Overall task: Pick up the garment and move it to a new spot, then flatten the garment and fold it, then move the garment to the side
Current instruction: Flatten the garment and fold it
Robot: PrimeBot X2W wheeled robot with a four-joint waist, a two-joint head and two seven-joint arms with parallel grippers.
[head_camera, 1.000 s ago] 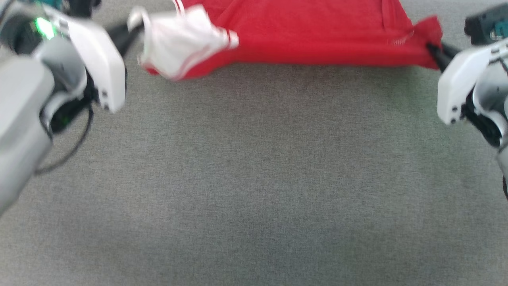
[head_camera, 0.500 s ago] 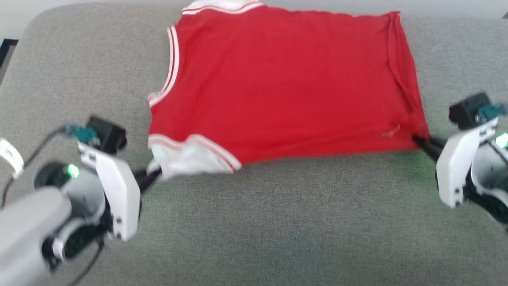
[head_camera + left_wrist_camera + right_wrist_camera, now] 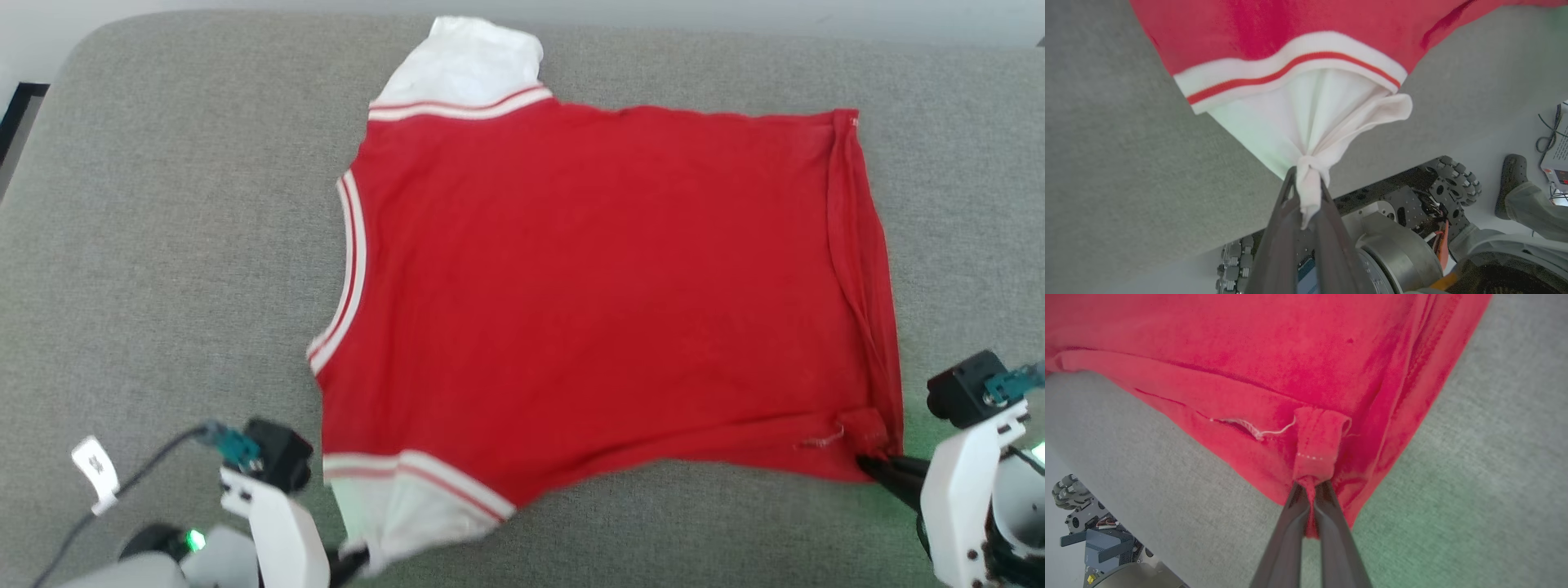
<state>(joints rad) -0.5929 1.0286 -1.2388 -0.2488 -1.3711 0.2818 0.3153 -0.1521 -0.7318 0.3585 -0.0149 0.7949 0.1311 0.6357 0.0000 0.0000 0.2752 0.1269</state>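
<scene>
garment [image 3: 604,302]: red, white sleeves; spread flat; on grey cushion [image 3: 163,245]

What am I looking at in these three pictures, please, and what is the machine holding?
This is a wheeled robot with two arms. The overhead picture comes from a camera on its head, looking down at a grey padded surface where a red shirt lies spread nearly flat. The other two come from cameras on its wrists, each looking along that arm's two dark fingers. The left gripper is shut on the shirt's near white sleeve. The right gripper is shut on a red corner of the hem.
</scene>
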